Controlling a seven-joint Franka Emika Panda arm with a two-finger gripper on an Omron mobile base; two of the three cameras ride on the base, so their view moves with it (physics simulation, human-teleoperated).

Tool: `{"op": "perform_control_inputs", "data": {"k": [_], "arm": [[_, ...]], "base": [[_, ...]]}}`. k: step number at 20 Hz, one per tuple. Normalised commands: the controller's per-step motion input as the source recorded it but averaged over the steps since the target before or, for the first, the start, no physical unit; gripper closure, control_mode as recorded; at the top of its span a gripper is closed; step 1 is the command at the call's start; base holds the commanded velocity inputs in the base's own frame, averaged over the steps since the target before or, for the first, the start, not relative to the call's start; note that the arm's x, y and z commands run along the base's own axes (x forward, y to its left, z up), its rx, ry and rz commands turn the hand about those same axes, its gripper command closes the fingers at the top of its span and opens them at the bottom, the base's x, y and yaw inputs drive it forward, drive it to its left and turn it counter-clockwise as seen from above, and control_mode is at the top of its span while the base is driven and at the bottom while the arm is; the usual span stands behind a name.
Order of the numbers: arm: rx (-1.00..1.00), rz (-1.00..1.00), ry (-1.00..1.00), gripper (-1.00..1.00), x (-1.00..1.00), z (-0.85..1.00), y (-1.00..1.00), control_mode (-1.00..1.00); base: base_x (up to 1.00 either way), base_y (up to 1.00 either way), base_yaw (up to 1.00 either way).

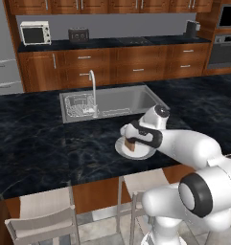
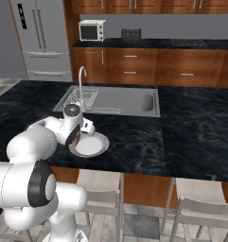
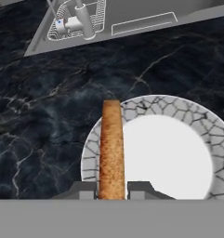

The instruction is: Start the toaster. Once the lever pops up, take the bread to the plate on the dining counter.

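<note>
Black marbled dining counter (image 1: 35,139) with plate (image 3: 178,158) near its front edge. Gripper (image 3: 112,188) holds the bread (image 3: 111,148) edge-on between its 2 fingers, over the plate's rim; only lowering and release appear to remain.

bread (image 3: 111,148) tan-brown | plate (image 3: 178,111) white, crackled grey rim | dining counter (image 3: 39,116) black marbled

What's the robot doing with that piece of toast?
The robot's gripper is shut on the bread, holding it on edge over the plate on the dining counter, near the sink. The bread hasn't been let go yet. The toaster sits far back on the other counter.
</note>
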Motion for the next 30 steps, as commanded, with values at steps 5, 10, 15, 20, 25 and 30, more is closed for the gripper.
{"op": "perform_control_inputs", "data": {"k": [5,10,15,20,25,30], "arm": [[0.0,0.0,0.0,1.0,0.0,-0.19,0.0,-1.0],[0.0,0.0,0.0,1.0,0.0,-0.14,0.0,-1.0],[0.0,0.0,0.0,1.0,0.01,-0.01,0.0,-1.0],[0.0,0.0,0.0,1.0,0.1,0.0,0.0,-1.0],[0.0,0.0,0.0,1.0,0.1,0.0,0.0,-1.0],[0.0,0.0,0.0,1.0,0.0,-0.01,0.0,-1.0]], "base": [[0.0,0.0,0.0],[0.0,0.0,0.0],[0.0,0.0,0.0],[0.0,0.0,0.0],[0.0,0.0,0.0],[0.0,0.0,0.0]]}}
